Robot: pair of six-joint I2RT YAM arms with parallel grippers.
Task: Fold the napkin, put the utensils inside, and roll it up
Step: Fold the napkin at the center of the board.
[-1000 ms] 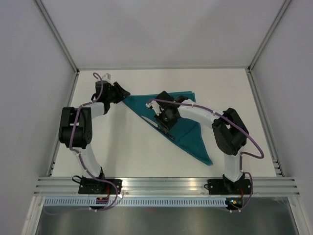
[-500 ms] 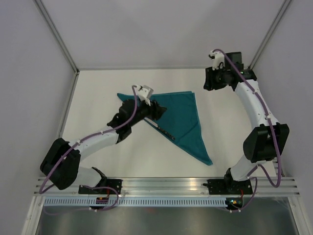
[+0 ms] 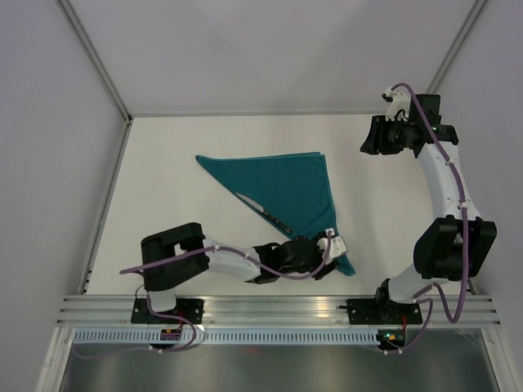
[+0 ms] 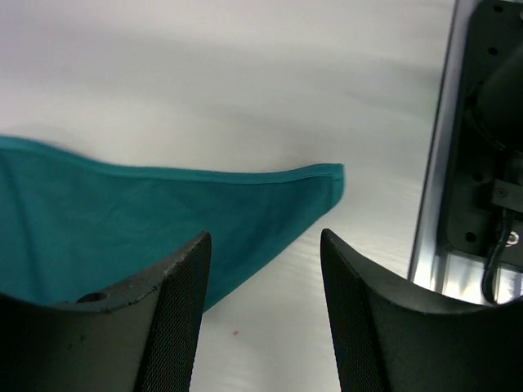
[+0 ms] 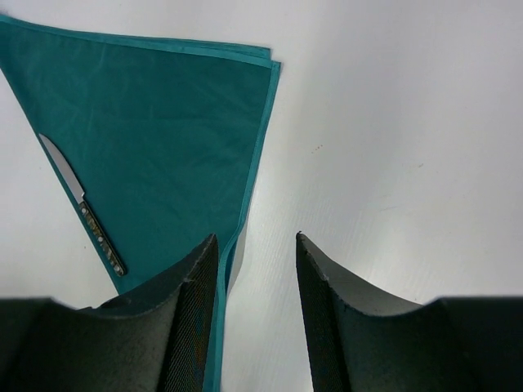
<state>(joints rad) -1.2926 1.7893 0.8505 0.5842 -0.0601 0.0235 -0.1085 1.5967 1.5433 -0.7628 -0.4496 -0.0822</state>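
Note:
The teal napkin (image 3: 298, 184) lies folded into a triangle on the white table, one corner pointing to the near right. The knife (image 3: 263, 211) lies on it along the long left edge, blade toward the far left. My left gripper (image 3: 335, 257) is low at the napkin's near corner, open and empty; in the left wrist view (image 4: 261, 237) the napkin (image 4: 147, 220) shows between and beyond its fingers. My right gripper (image 3: 369, 143) is raised at the far right, open and empty; the right wrist view (image 5: 255, 238) looks down on the napkin (image 5: 163, 114) and the knife (image 5: 82, 206).
The aluminium rail (image 3: 278, 306) runs along the near edge, close behind the left gripper, and shows in the left wrist view (image 4: 433, 212). White walls and frame posts (image 3: 98, 65) enclose the table on three sides.
My left arm has swung from the knife's far end down to the napkin's near corner. My right arm has risen from over the napkin and drawn well away to the far right. The napkin and knife have not moved.

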